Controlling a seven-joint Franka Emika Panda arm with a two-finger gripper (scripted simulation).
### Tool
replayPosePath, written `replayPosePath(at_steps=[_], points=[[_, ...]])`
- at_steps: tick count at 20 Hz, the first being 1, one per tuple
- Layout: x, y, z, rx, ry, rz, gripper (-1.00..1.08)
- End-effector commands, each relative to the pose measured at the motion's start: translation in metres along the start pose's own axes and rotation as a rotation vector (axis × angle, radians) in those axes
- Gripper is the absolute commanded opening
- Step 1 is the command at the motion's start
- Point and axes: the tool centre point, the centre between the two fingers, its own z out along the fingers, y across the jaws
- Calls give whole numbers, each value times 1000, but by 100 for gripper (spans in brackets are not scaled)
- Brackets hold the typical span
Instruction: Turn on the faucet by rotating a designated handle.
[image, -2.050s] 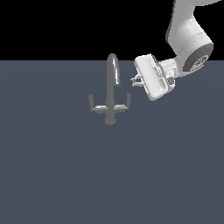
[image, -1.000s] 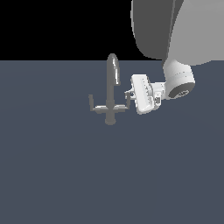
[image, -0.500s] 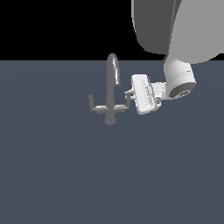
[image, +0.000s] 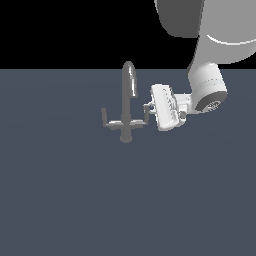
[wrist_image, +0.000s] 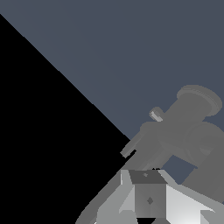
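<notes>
1. small grey metal faucet (image: 126, 117) with a tall arched spout stands upright on the flat dark slate-blue worktop (image: 75, 200), near the middle of the exterior view, towards the far edge.
2. two thin l-shaped arms stick out from its stem. the thin grey l-shaped handle (image: 142, 116) with upturned tip is the one on the exterior view's right.
3. white boxy robot hand (image: 148, 108) sits just beside that handle on the exterior view's right, fingers pointing at the upturned tip.
4. contact with the handle tip: looks touching or nearly so, cannot tell which.
5. hand open or closed: cannot tell, fingers too small in the exterior view and cut off in the wrist view.
6. wrist view shows the faucet (wrist_image: 183, 127) close up, just past the hand body.
</notes>
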Motion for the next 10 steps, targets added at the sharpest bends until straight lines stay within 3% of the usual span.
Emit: replayPosePath(at_steps=[1,10], points=[[-4,2,0,0,0,0,-100],[-19,9,-1,0,0,0,-100]])
